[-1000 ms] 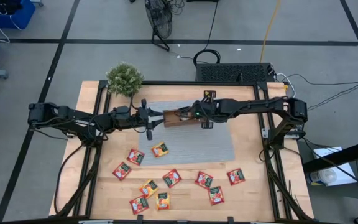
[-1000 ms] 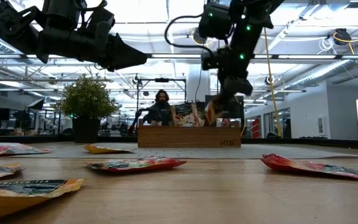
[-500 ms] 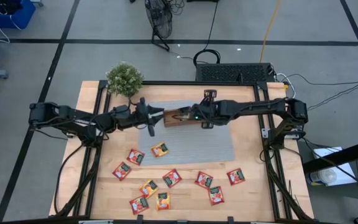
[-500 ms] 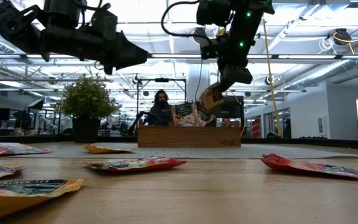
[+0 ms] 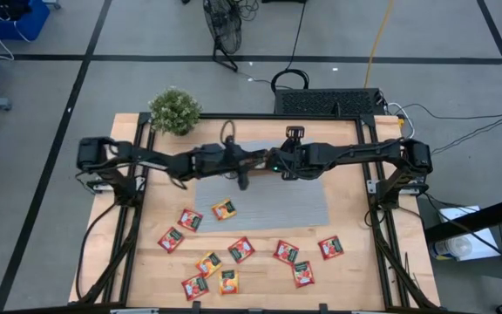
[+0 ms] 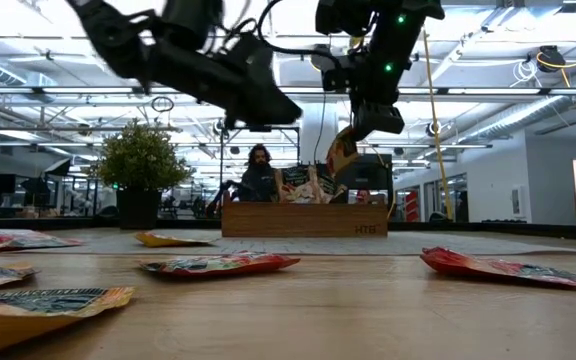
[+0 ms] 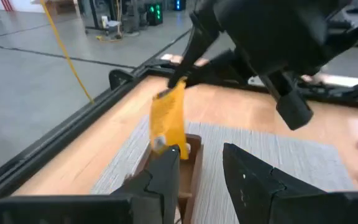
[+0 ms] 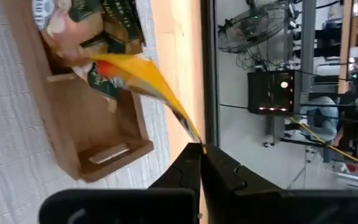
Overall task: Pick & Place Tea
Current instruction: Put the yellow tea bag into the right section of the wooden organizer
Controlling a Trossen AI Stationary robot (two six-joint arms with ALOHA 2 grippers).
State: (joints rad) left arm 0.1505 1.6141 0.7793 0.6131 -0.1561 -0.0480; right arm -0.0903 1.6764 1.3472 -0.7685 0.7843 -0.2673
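Right fingers (image 8: 199,151) pinched shut on an orange-yellow tea packet's (image 8: 143,84) corner above the wooden tray (image 8: 82,134); left fingers (image 7: 201,163) half-open, apparently empty, just beside it: thin corner hold, packet may slip or the arms collide.

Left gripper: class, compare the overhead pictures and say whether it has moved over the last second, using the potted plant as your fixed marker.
Yes. The left gripper has moved rightward, farther from the potted plant, and now sits over the wooden tray.
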